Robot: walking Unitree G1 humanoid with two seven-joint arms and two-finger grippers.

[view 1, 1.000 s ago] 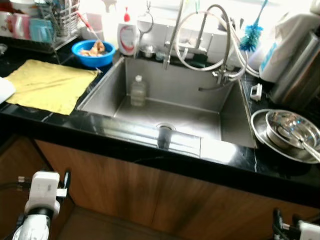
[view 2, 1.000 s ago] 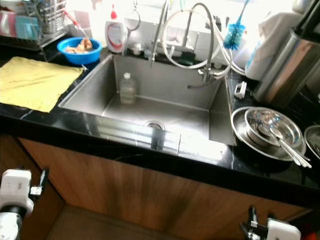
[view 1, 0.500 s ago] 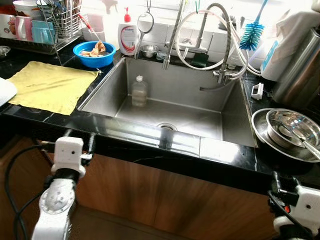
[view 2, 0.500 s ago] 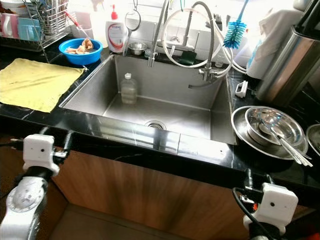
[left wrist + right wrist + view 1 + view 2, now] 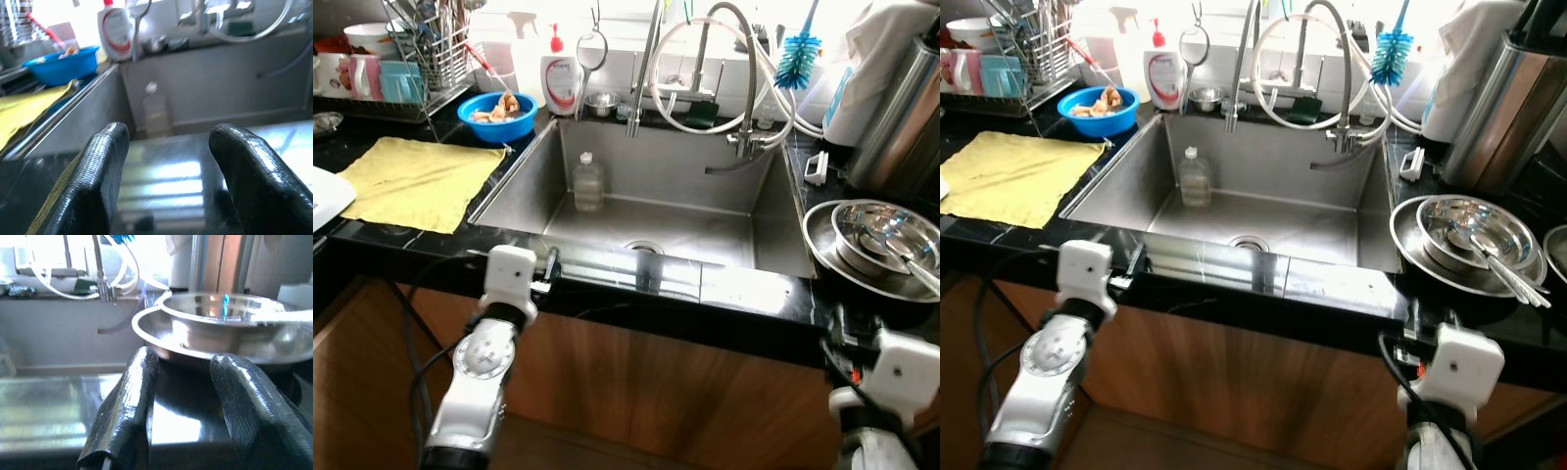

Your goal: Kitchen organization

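Observation:
A steel sink (image 5: 666,166) is set in the black counter, and a small clear bottle (image 5: 588,182) stands upright inside it at the back left. My left gripper (image 5: 549,264) is at the counter's front edge, before the sink's left corner. In the left wrist view its fingers (image 5: 105,166) are open with nothing between them, and they point at the bottle (image 5: 156,110). My right gripper (image 5: 1411,321) is at the front edge right of the sink, open and empty, facing the stacked steel bowls (image 5: 220,328).
A yellow cloth (image 5: 416,181) lies left of the sink. Behind it are a blue bowl of food (image 5: 496,111), a dish rack (image 5: 411,69) and a soap bottle (image 5: 560,80). The hose faucet (image 5: 744,78) arches over the sink. Steel bowls with utensils (image 5: 886,245) sit right, before a tall steel pot (image 5: 901,137).
Both arms have risen from below the cabinet front up to the counter's front edge. The left gripper has also moved right toward the sink. The camera shifted slightly.

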